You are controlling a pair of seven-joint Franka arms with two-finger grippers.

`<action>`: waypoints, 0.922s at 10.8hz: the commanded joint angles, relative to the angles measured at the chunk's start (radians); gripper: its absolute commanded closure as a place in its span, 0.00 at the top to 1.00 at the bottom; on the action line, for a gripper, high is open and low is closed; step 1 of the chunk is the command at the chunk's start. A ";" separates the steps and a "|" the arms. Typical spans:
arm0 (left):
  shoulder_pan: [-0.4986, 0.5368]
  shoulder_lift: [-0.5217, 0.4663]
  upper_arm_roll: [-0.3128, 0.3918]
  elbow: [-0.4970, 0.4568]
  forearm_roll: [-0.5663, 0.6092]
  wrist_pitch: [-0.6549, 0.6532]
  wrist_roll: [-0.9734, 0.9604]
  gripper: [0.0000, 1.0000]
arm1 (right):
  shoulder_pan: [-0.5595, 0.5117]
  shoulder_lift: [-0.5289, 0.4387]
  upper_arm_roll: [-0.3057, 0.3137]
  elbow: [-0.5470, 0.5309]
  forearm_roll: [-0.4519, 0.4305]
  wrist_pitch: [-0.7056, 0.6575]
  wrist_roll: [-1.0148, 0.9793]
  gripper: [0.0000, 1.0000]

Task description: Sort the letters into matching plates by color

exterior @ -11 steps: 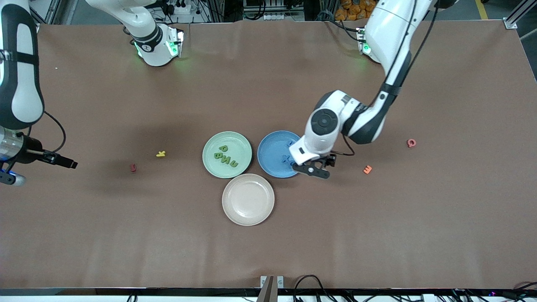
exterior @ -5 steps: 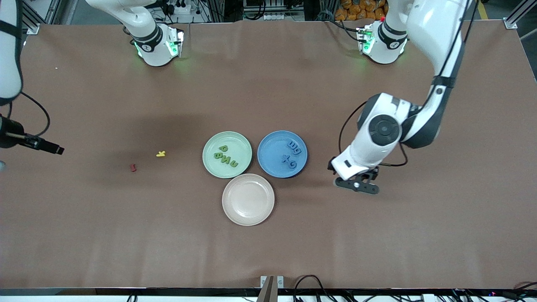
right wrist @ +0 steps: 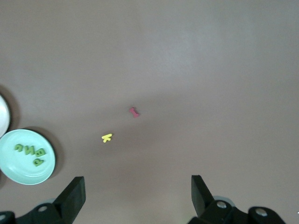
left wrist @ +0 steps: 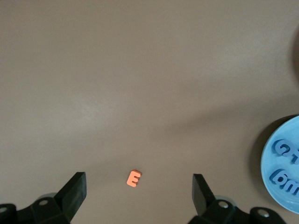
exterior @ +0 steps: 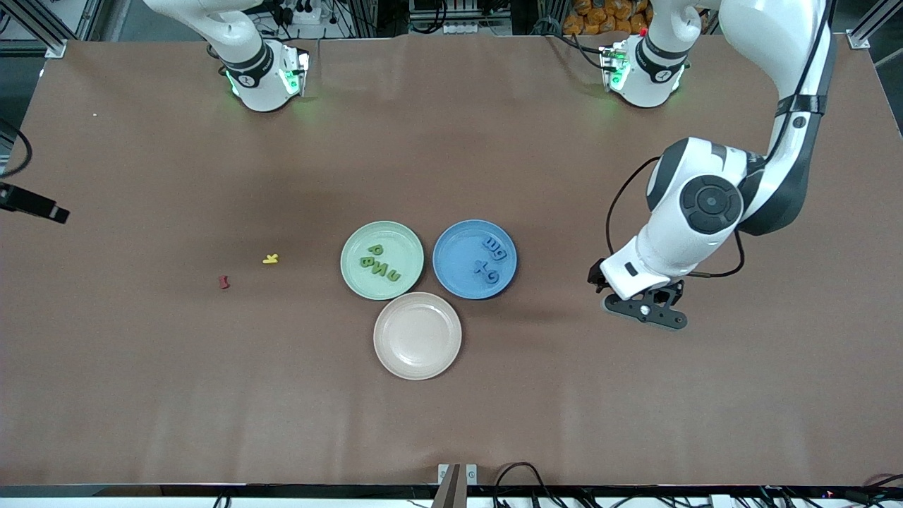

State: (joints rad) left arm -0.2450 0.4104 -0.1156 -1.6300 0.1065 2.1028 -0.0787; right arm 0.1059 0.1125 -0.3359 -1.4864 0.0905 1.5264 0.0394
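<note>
The mint green plate [exterior: 353, 267] holds several green letters [exterior: 379, 262]. The blue plate [exterior: 455, 262] beside it holds several blue letters [exterior: 490, 258]. My left gripper [exterior: 643, 310] is open and empty over bare table toward the left arm's end, apart from the blue plate. In the left wrist view its jaws [left wrist: 138, 189] stand wide apart over an orange E [left wrist: 134, 178], with the blue plate [left wrist: 285, 201] at the edge. My right gripper [right wrist: 136, 192] is open and empty, high over the right arm's end; the green plate [right wrist: 18, 170] shows far below it.
A beige-pink plate [exterior: 417, 335] lies nearer the camera, touching the green plate. A yellow piece [exterior: 270, 259] and a red piece [exterior: 224, 282] lie toward the right arm's end. The orange E is hidden under the left arm in the front view.
My left gripper has moved from the blue plate's edge toward the left arm's end of the table. The right arm has drawn back almost out of the front view.
</note>
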 commanded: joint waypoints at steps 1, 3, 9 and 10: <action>0.003 -0.044 0.066 0.015 -0.027 -0.044 0.080 1.00 | 0.006 -0.086 0.037 -0.008 -0.031 -0.023 0.025 1.00; 0.054 -0.099 0.093 0.012 -0.027 -0.079 0.154 1.00 | 0.031 -0.117 0.061 -0.009 -0.060 -0.025 0.031 1.00; 0.223 -0.282 0.093 0.019 -0.175 -0.237 0.174 1.00 | 0.083 -0.136 0.080 -0.028 -0.074 -0.031 0.119 1.00; 0.223 -0.297 0.093 0.027 -0.175 -0.254 0.178 1.00 | 0.083 -0.135 0.080 -0.028 -0.099 -0.026 0.117 1.00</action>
State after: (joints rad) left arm -0.0313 0.1430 -0.0195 -1.5963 -0.0288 1.8847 0.0732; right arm 0.1893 -0.0001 -0.2592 -1.4873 0.0382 1.4898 0.1419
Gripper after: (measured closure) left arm 0.000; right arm 0.000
